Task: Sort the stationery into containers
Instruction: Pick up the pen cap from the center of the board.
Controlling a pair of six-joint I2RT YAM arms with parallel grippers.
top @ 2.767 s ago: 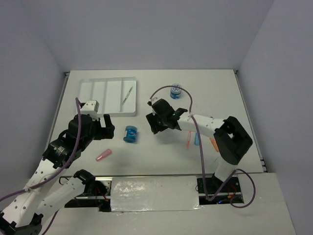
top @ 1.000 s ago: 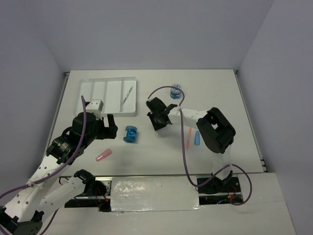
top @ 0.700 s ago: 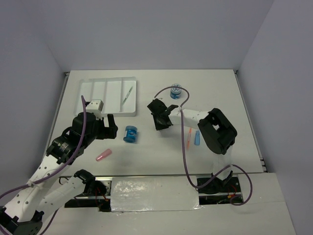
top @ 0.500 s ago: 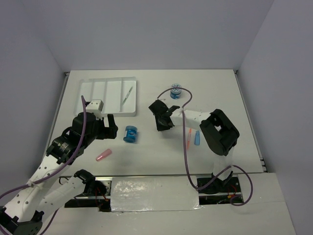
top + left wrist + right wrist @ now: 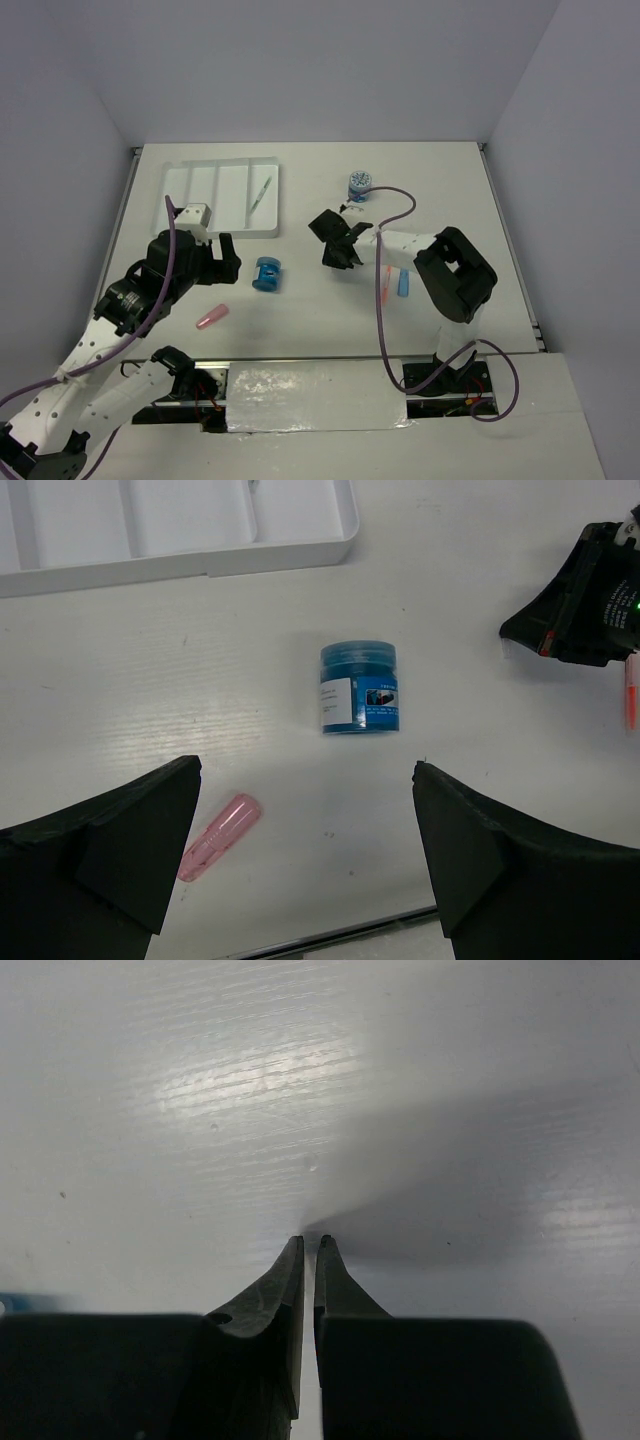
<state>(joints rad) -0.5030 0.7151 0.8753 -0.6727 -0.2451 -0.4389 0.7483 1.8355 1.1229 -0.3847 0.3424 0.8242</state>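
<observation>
We see the white tray [image 5: 200,195] at the upper left, with a thin grey-green pen [image 5: 262,192] lying in its rightmost compartment. One blue jar [image 5: 266,273] lies on its side near the centre, and a second blue jar [image 5: 359,186] stands above it to the right. A pink piece [image 5: 211,317] lies at the lower left. An orange pen [image 5: 387,275] and a blue piece [image 5: 403,283] lie side by side at the right.

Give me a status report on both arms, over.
Left gripper open, empty, aimed at blue jar. Right gripper shut, empty. One pen in tray, pink piece and others loose. Nothing blocking the jar.
</observation>
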